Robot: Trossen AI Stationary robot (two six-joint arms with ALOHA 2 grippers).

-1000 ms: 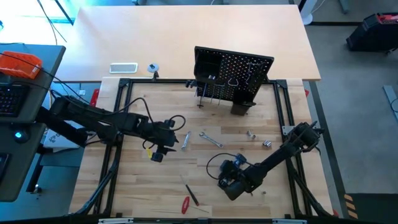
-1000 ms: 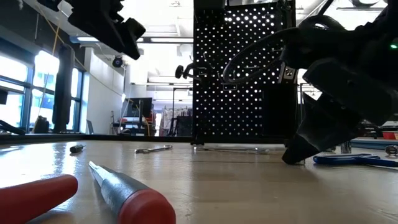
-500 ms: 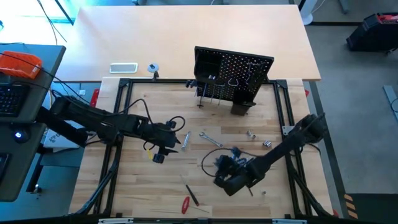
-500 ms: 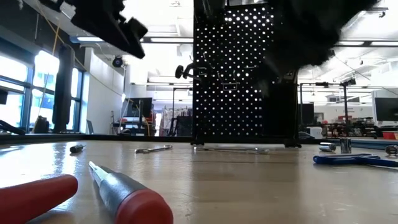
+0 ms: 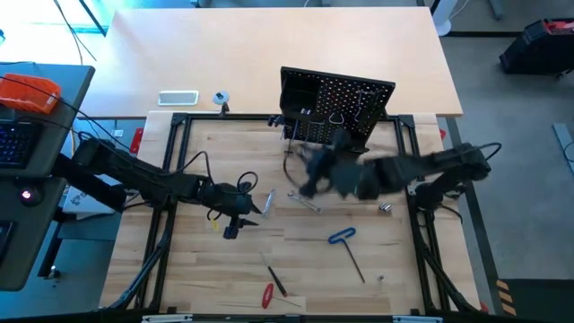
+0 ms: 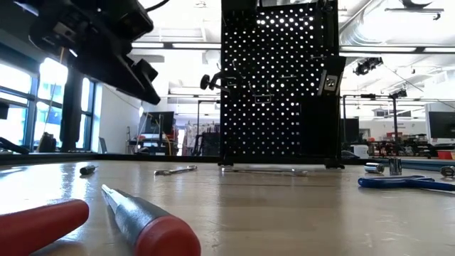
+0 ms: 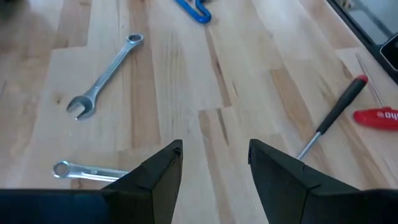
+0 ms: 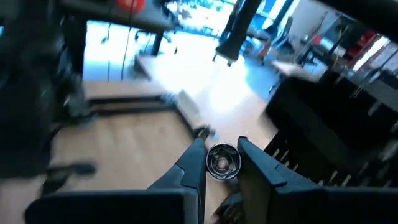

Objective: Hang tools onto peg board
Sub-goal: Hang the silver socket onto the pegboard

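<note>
The right gripper point(image 8: 217, 163) is pinching a small round shiny metal bit point(image 8: 222, 160) between its dark jaws, having swung up from the blue-handled hex key point(image 5: 342, 237) toward the black perforated upright peg board point(image 5: 345, 100). The left gripper point(image 7: 213, 163) is hovering, jaws spread, with two slim silver wrenches point(image 7: 104, 76) lying beyond them on pale wood.

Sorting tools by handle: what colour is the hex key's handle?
Blue; the hex key shows best in the high view.
</note>
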